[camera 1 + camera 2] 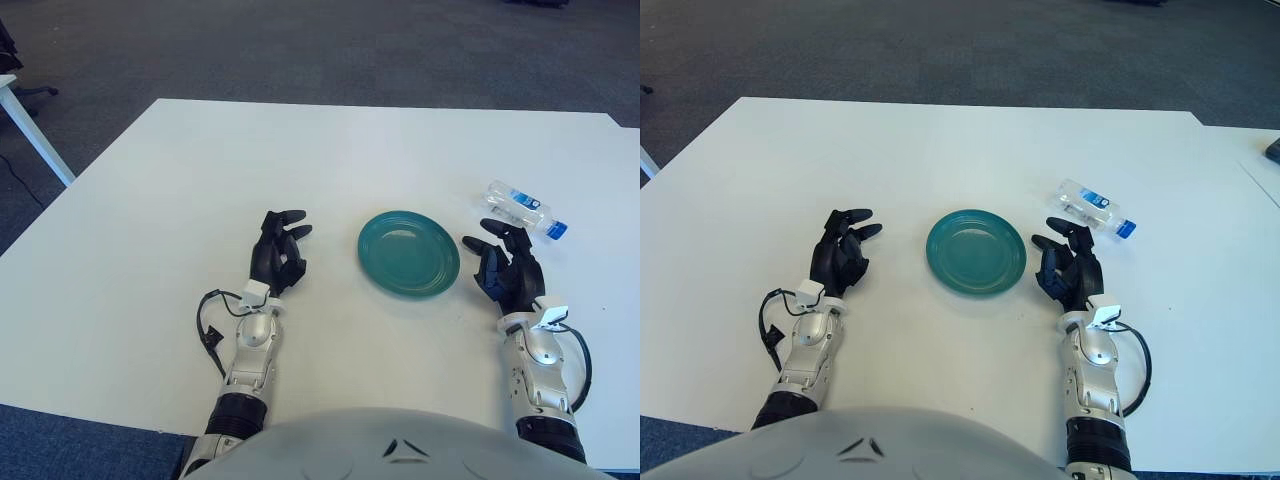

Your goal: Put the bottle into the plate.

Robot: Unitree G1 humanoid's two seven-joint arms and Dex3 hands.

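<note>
A clear plastic bottle with a blue cap and blue label lies on its side on the white table, to the right of and slightly beyond a teal plate. The plate holds nothing. My right hand shows just right of the plate and a little nearer than the bottle, its black fingers loosely spread and holding nothing. My left hand shows to the left of the plate, fingers relaxed and holding nothing. In the right eye view the bottle is a short gap beyond my right hand.
The white table stretches wide around the plate, with dark carpet beyond its far edge. Part of another white table shows at the far left. A dark object sits at the right edge.
</note>
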